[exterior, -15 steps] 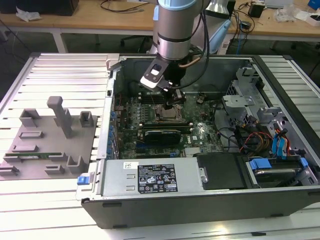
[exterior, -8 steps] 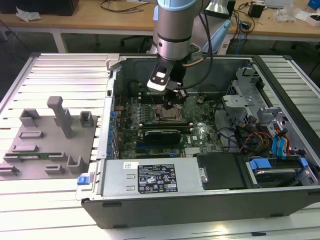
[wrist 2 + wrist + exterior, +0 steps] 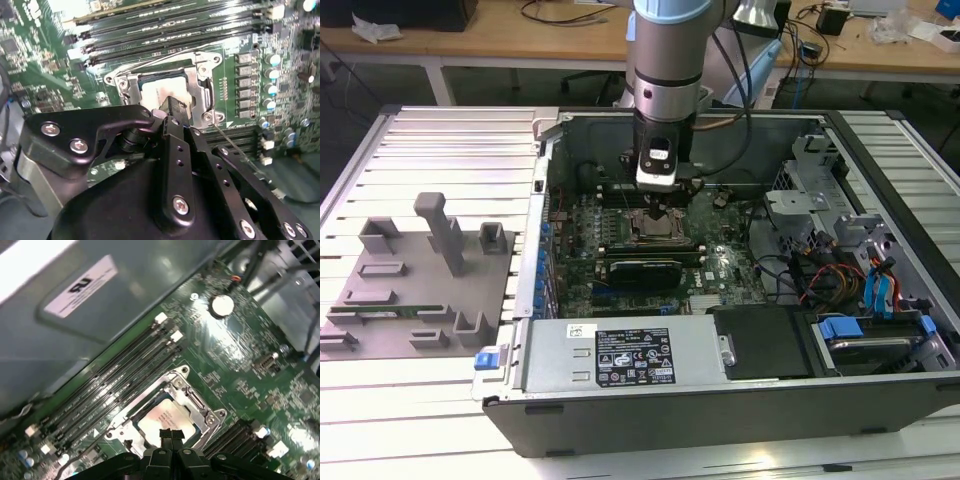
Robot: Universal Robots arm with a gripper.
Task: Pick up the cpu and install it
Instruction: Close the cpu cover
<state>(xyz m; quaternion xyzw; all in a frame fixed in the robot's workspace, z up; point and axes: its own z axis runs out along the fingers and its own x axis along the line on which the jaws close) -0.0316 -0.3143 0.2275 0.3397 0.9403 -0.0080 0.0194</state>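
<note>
Hand (image 3: 171, 433) closed tight and empty, tips just above cpu (image 3: 162, 420), cpu lying in metal-framed socket (image 3: 199, 404)

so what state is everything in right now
cpu: lying flat in the socket
pincer: shut, tips right over the cpu
computer case: side open, lying flat
memory stick: lying on the grey fixture
</note>
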